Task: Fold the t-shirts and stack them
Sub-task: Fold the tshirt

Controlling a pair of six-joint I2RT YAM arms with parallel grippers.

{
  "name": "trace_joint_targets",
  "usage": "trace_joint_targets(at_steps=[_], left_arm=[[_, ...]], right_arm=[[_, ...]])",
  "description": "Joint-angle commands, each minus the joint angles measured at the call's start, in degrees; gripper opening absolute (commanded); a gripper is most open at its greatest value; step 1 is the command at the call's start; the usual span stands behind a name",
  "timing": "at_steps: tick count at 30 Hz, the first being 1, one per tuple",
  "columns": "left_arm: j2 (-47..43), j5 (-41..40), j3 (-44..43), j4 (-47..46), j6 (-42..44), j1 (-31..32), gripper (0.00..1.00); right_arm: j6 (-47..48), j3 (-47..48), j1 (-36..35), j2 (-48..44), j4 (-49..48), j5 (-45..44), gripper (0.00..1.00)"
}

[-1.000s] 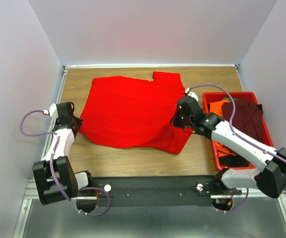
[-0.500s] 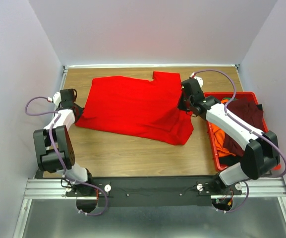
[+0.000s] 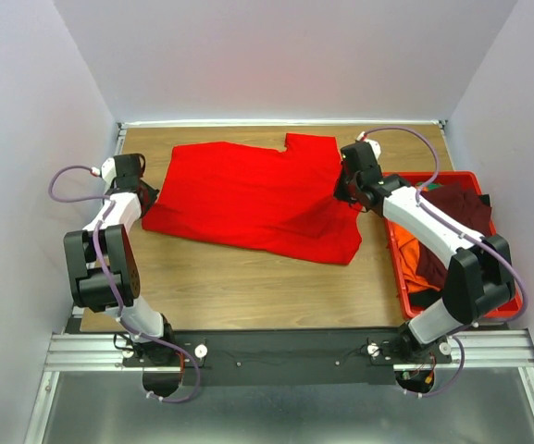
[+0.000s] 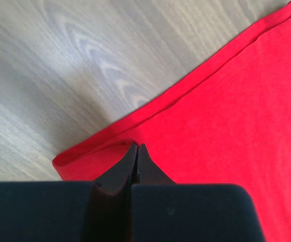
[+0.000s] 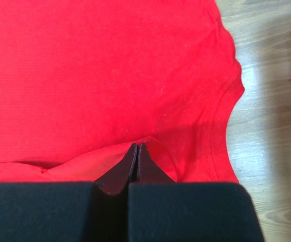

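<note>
The bright red t-shirt (image 3: pixel 257 199) lies spread on the wooden table. My left gripper (image 3: pixel 148 196) is shut on its left hem; in the left wrist view the closed tips (image 4: pixel 136 146) pinch the hem edge of the red cloth (image 4: pixel 226 116). My right gripper (image 3: pixel 345 190) is shut on a raised fold at the shirt's right side; in the right wrist view the closed tips (image 5: pixel 136 146) pinch red cloth (image 5: pixel 110 65) beside a sleeve hem. An orange shirt (image 3: pixel 416 264) and a dark maroon shirt (image 3: pixel 465 211) lie in the bin.
A rigid red plastic bin (image 3: pixel 433 176) stands at the table's right edge, beneath my right arm. Bare wood (image 3: pixel 248 291) lies between the shirt and the arm bases. Grey walls close in the left, back and right.
Both grippers have moved toward the far side of the table, still shut on the red shirt. The shirt's side edges went with them and its near edge has drawn back slightly.
</note>
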State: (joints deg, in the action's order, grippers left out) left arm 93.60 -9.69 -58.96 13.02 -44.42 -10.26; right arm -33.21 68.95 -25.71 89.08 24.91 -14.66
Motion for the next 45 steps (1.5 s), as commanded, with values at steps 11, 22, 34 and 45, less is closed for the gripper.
trace_joint_targets(at_steps=[11, 22, 34, 45], left_arm=[[2.3, -0.8, -3.1, 0.4, 1.4, 0.2, 0.02], [5.1, -1.4, -4.1, -0.1, 1.8, 0.2, 0.02], [6.2, -0.9, -4.1, -0.7, 1.8, 0.2, 0.02], [6.5, -1.2, -7.1, -0.5, 2.9, 0.2, 0.09]], right_arm=[[0.3, -2.5, 3.8, -2.3, -2.3, -0.7, 0.0], [0.8, -1.3, 4.7, 1.7, -4.5, 3.0, 0.0], [1.2, 6.8, 4.6, 8.7, -4.6, 6.0, 0.0], [2.0, 9.9, 4.7, 12.7, -4.6, 4.8, 0.0]])
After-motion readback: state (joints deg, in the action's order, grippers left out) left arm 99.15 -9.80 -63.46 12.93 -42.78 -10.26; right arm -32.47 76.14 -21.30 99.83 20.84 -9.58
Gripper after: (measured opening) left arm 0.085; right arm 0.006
